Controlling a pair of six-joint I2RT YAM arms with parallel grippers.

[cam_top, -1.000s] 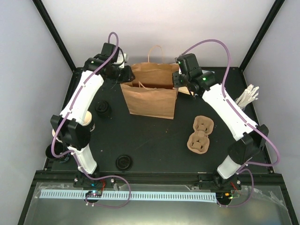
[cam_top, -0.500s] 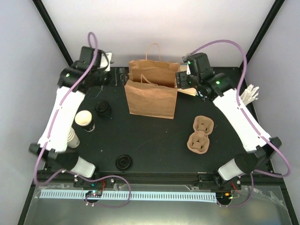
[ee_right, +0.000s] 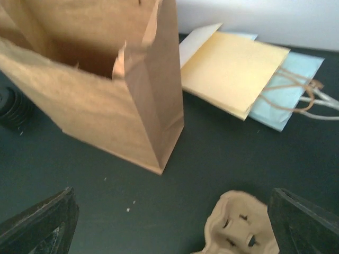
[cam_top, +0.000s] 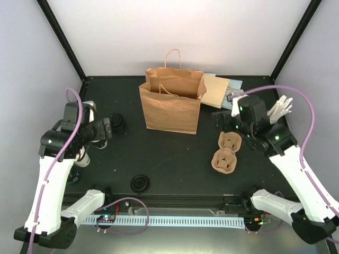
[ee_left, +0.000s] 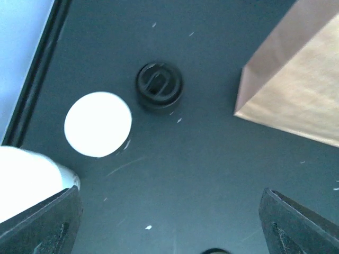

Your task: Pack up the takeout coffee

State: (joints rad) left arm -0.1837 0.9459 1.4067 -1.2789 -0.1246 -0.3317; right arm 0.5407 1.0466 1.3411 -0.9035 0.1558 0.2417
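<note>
Seen from above in the left wrist view, one takeout coffee cup (ee_left: 98, 124) shows as a white round rim on the black table. A second cup (ee_left: 26, 180) blurs into that view's lower left corner and peeks out beside the left arm (cam_top: 82, 157). My left gripper (cam_top: 107, 129) (ee_left: 169, 196) hangs open above the table to the right of the cups, holding nothing. The right gripper (cam_top: 222, 119) (ee_right: 172, 196) is open and empty too, between the brown paper bag (cam_top: 172, 100) (ee_right: 106, 90) and the pulp carrier (cam_top: 226, 151) (ee_right: 238, 222).
A black lid (cam_top: 117, 123) (ee_left: 159, 87) lies just beyond the cups, and another lid (cam_top: 140, 183) lies near the front edge. Flat yellow and blue bags (cam_top: 220, 90) (ee_right: 238, 74) lie behind the standing bag. White sticks (cam_top: 279, 110) stand at the right edge.
Both arms have drawn back from the bag's top corners toward the near side, and both grippers have opened. The bag stands on its own with its mouth open.
</note>
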